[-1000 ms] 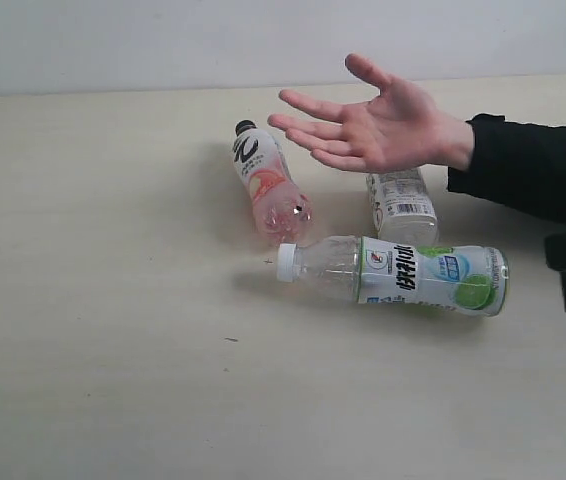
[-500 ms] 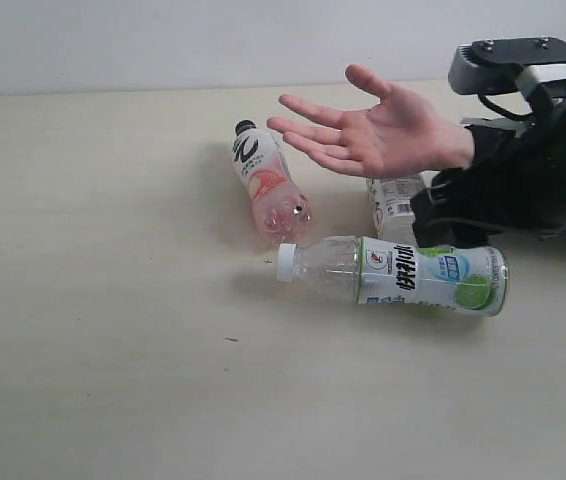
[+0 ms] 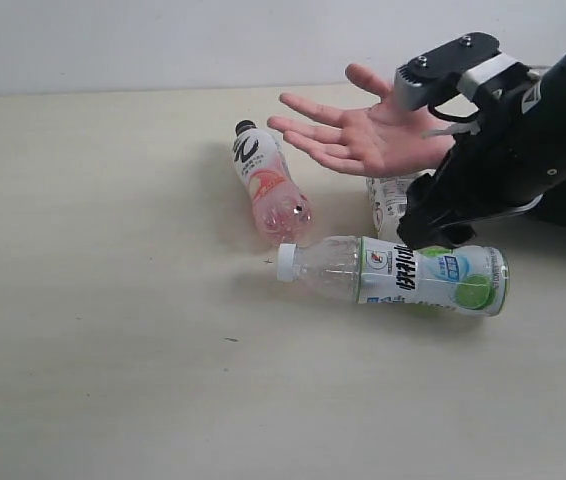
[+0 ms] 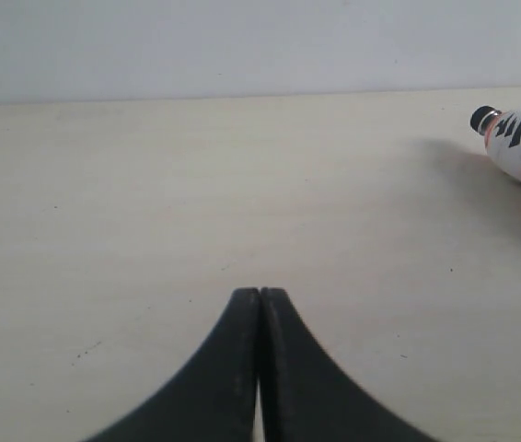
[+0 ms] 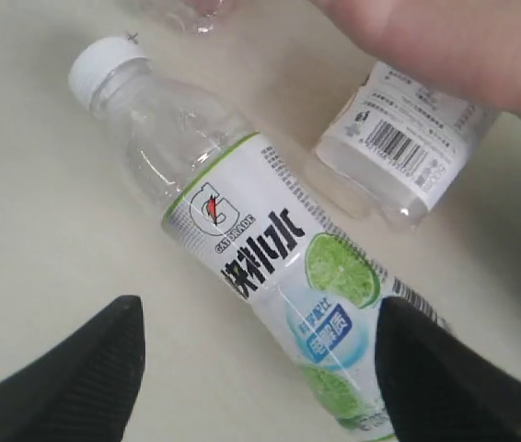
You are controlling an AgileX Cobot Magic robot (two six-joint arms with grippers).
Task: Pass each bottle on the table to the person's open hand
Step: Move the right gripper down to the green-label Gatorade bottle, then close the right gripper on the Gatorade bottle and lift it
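The green-lime-label bottle (image 3: 393, 274) lies on its side on the pale table (image 3: 113, 380). The right gripper (image 5: 259, 364) hangs just above its labelled half, the two dark fingers (image 5: 86, 368) spread wide, one on each side of it. Nothing is clamped, and I cannot tell whether either finger touches the label. Just behind this bottle lies the small white-label bottle (image 5: 408, 152), partly hidden by the arm. The person's open hand (image 3: 363, 128), palm up, hovers beyond the lime bottle, above the white-label one. The pink-label bottle (image 3: 266, 190) lies with its base near the lime bottle's white cap, its black cap pointing away. The left gripper (image 4: 260, 368) sits well apart from the lime bottle over bare table, fingers pressed together on nothing
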